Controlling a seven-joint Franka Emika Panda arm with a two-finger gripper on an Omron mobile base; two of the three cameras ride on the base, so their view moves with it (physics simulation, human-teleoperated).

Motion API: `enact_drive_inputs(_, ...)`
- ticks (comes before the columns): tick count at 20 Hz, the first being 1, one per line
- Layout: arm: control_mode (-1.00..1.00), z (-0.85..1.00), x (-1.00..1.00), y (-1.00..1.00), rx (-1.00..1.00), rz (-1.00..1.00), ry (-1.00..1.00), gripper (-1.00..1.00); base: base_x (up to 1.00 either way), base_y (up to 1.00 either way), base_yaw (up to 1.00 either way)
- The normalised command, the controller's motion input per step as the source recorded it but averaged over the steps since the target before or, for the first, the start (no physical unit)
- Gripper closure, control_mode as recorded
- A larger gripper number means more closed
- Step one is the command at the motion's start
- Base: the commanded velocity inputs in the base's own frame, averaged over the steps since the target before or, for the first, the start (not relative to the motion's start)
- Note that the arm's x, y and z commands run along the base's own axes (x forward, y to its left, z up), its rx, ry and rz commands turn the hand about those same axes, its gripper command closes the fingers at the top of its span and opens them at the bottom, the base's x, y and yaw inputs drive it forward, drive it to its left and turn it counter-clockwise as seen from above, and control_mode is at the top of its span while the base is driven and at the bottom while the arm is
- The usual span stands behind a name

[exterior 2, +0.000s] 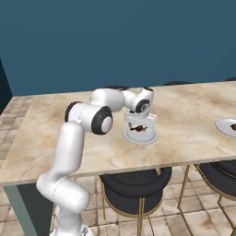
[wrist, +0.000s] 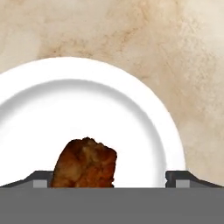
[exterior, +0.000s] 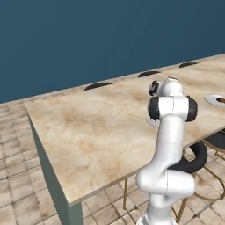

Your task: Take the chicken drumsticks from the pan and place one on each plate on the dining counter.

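On the dining counter [exterior 2: 193, 110], my gripper [exterior 2: 138, 126] hangs low over a small white plate [exterior 2: 148, 138]. In the hand view its jaws stand wide open over that plate [wrist: 109, 100]. A browned chicken drumstick [wrist: 85, 164] lies on the plate between the fingertips [wrist: 178, 178], close to the left one and well apart from the right one. From the right base it shows as a small dark-brown piece [exterior 2: 137, 129] under the hand. A second plate [exterior 2: 227, 125] far to the right holds another drumstick [exterior 2: 233, 126]; it also appears in the left base view [exterior: 213, 99]. The pan is out of view.
Black-cushioned stools with gold legs stand under the counter's near edge [exterior 2: 133, 182] [exterior: 195, 158]. More dark stool tops [exterior: 99, 85] line the far edge. The counter's left end [exterior: 33, 118] drops to a tiled floor [exterior: 17, 176]. A blue wall is behind.
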Motion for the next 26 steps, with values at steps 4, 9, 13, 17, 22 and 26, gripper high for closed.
enact_drive_inputs(4, -1.0, -0.08, -1.0, 0.04, -0.1, -0.06, -1.0, -1.0, 0.0, 0.0, 0.0)
enact_drive_inputs(9, -1.0, -0.3, -0.57, 0.0, -0.05, -0.07, -0.83, -1.0, 0.0, 0.0, 0.0)
enact_drive_inputs(13, -1.0, 0.26, -0.93, -0.06, -0.03, 0.0, -0.61, -1.0, 0.0, 0.0, 0.0)
enact_drive_inputs(17, -1.0, 0.61, -1.0, -0.13, -0.06, 0.01, -0.32, -1.0, 0.0, 0.0, 0.0)
enact_drive_inputs(22, -1.0, 0.63, -1.0, -0.29, -0.05, 0.15, -0.11, -1.0, 0.0, 0.0, 0.0)
enact_drive_inputs(26, -1.0, 0.25, -1.0, -0.07, -0.11, 0.2, -0.01, -1.0, 0.0, 0.0, 0.0)
